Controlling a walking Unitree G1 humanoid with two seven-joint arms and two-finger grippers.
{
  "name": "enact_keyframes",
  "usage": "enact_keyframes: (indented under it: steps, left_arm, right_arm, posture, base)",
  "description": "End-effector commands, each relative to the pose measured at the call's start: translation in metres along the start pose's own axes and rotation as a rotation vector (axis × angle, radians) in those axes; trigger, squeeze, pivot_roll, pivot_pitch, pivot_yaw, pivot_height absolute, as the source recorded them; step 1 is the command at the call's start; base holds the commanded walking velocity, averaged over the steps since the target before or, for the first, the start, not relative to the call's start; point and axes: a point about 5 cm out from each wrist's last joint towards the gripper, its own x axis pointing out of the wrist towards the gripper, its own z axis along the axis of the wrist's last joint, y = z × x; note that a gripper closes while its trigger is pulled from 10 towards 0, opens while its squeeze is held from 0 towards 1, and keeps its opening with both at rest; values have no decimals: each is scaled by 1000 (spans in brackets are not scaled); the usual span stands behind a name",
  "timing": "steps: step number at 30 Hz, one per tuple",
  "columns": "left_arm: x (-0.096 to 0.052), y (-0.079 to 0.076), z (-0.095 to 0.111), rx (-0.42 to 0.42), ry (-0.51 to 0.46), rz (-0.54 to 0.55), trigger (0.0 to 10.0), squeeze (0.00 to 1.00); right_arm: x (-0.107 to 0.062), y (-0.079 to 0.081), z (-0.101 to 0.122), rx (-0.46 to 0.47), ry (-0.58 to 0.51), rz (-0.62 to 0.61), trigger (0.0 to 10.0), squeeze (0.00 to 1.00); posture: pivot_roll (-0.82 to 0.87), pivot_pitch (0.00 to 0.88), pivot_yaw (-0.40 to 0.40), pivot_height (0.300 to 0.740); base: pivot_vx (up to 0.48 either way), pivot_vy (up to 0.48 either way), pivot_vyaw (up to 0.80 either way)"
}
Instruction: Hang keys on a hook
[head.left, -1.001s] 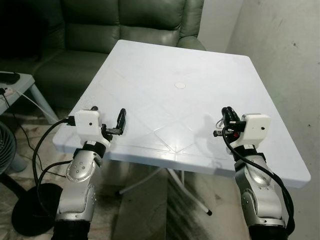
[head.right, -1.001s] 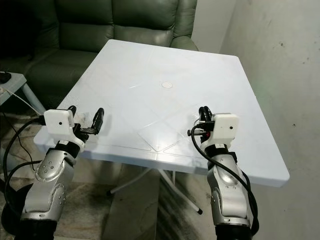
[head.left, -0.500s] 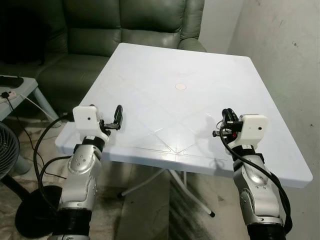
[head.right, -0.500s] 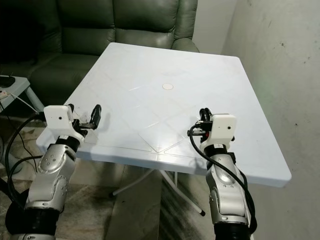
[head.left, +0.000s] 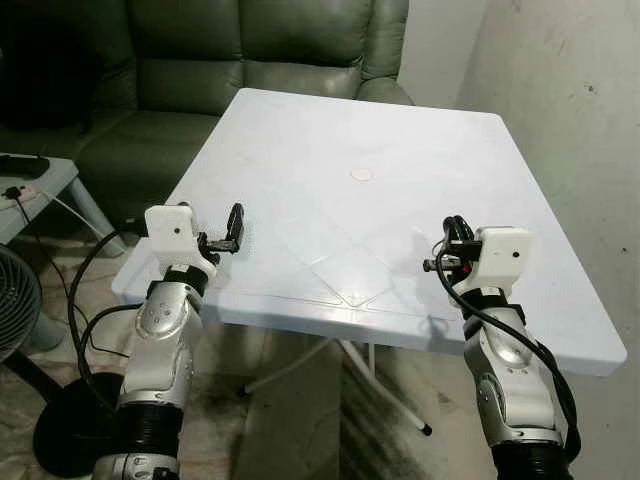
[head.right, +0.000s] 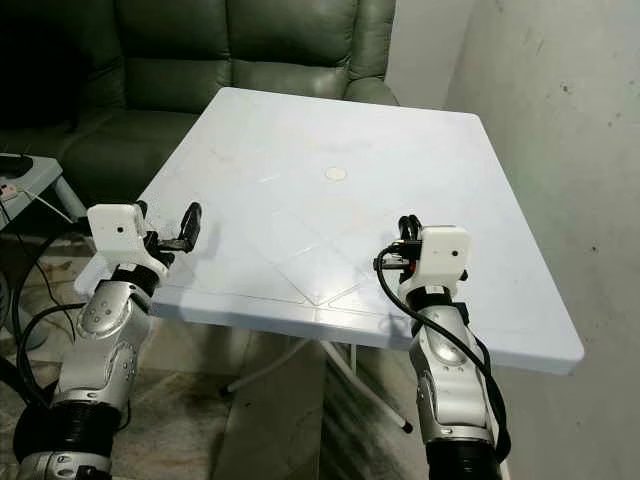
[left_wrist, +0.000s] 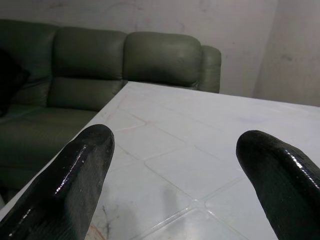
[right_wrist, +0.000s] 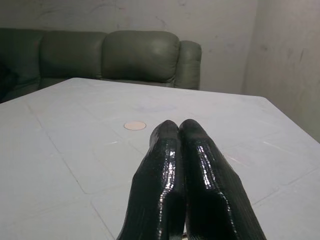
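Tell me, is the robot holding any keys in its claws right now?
No keys can be seen. The left gripper is open with nothing between its fingers. The right gripper is shut; whether anything is pinched between its fingers cannot be told.

The table's (head.left: 340, 140) legs are largely hidden beneath its top; only part of the folding frame (head.left: 300, 360) shows below the near edge. Behind the table, the sofa (head.left: 250, 50) is cut off by the upper edge, its left portion lost in shadow. Left of the table, a small side table (head.left: 40, 185) and a fan (head.left: 15, 300) are cut off by the frame edge; the dark item on the side table cannot be identified. In the right wrist view, the right claw's (right_wrist: 179, 150) pressed-together fingers hide the table surface directly beneath them. Both arms are cut off at the lower edge.
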Motion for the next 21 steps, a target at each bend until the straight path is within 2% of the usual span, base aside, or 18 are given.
enact_keyframes:
  steps: [1, 21]
  left_arm:
    - [3, 2, 4, 9, -16, 0, 10000, 0]
    - [2, 6, 5, 17, -21, 5, 10000, 0]
  right_arm:
    - [3, 0, 2, -15, -8, -1, 10000, 0]
    - [5, 2, 3, -11, -12, -3, 10000, 0]
  posture:
    - [-32, 0, -10, 740]
    - [-29, 0, -9, 740]
  base:
    - [0, 0, 0]
    - [0, 0, 0]
